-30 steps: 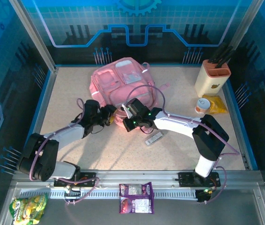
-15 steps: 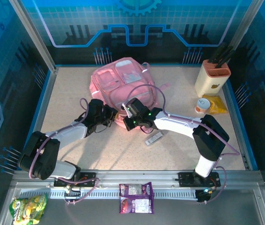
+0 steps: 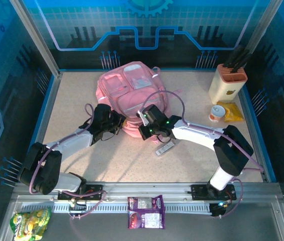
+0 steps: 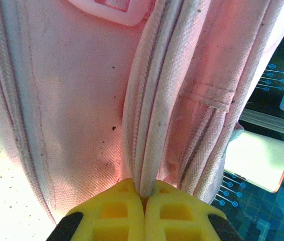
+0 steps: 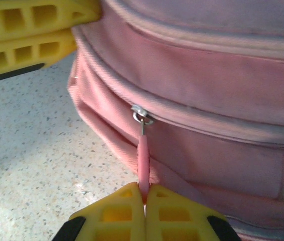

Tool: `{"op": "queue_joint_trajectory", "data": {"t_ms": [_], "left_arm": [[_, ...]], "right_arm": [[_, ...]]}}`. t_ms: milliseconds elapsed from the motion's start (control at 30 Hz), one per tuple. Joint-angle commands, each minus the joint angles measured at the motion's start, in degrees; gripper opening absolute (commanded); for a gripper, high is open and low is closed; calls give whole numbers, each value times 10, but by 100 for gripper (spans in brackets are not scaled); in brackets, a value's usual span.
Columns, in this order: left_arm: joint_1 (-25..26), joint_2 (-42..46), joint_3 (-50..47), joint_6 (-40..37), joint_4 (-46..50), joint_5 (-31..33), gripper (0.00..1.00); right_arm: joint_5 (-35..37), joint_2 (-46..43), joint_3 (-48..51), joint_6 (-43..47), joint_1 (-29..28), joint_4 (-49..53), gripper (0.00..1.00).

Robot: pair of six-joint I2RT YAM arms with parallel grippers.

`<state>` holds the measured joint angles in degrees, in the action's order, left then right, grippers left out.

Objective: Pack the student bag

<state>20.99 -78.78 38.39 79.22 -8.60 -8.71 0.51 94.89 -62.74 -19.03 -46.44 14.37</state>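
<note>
Student bag (image 3: 124,90) lies flat (right claw (image 5: 145,187) pinches its zip pull (image 5: 143,153))

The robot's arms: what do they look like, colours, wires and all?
Both the left arm and right arm have white links between black joints, with purple cables looping alongside. Small green lights glow near the right wrist. The left hand and right hand have yellow fingers with square cut-outs.

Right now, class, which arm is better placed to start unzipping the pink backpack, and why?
Right. The right end effector is shut on the pink zip pull of the student bag; the left end effector only pinches a seam ridge, bracing it.
</note>
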Motion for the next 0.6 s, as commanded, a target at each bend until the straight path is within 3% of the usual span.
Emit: {"op": "queue_joint_trajectory", "data": {"t_ms": [0,100,333,467,567], "left_arm": [[10,12,32,1,-38,0,0],[13,8,35,4,-38,-6,0],[15,13,35,-1,-30,1,0],[16,8,38,0,-33,0,0],[19,4,39,2,-37,0,0]], "right_arm": [[-54,19,-30,13,-1,-25,0],[-44,42,-53,13,2,-30,2],[-35,71,-70,3,5,-42,28],[-42,78,-73,0,5,-60,30],[-19,90,-88,-1,6,-54,21]]}}
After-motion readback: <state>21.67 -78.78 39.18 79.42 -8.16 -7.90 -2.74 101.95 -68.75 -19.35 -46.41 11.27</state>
